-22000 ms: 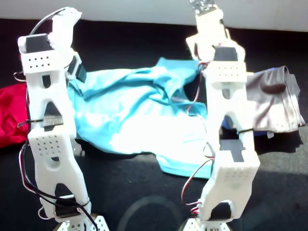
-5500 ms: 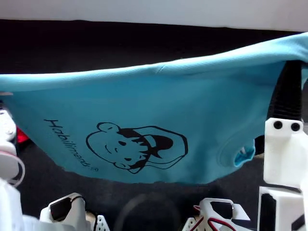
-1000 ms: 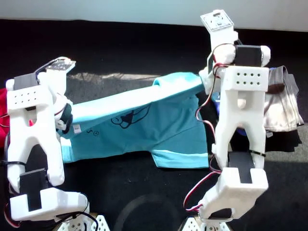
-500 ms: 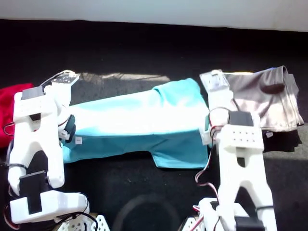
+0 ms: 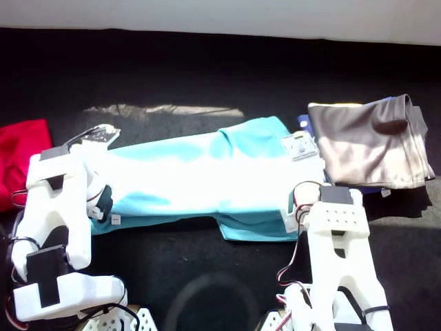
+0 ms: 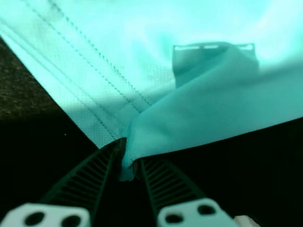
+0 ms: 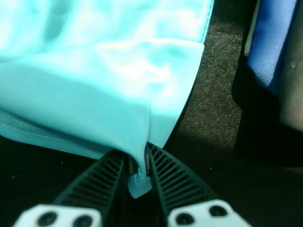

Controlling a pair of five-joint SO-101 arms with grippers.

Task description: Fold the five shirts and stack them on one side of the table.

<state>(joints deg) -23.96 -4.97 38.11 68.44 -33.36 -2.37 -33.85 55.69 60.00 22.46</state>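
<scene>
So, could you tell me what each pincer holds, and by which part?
Both hold the turquoise shirt: the left pincer pinches a folded edge at one end, the right pincer the other.

Turquoise shirt (image 6: 189, 56): cloth, fine mesh knit, matt; stitched hem.
Left gripper (image 6: 127, 153): black ribbed plastic jaws, white smooth plastic base.
Right gripper (image 7: 137, 157): same black ribbed plastic.
Table cover (image 7: 213, 118): dark textile, rough, matt.
Grey shirt (image 5: 365, 141), 2 o'clock: smooth cloth, faint sheen.
Red shirt (image 5: 21, 155), 9 o'clock: matt cloth.

A corner of the turquoise shirt (image 6: 189, 104) is pinched in the left gripper (image 6: 127, 158), the cloth spread toward its twelve o'clock over the dark table (image 6: 28, 132).
</scene>
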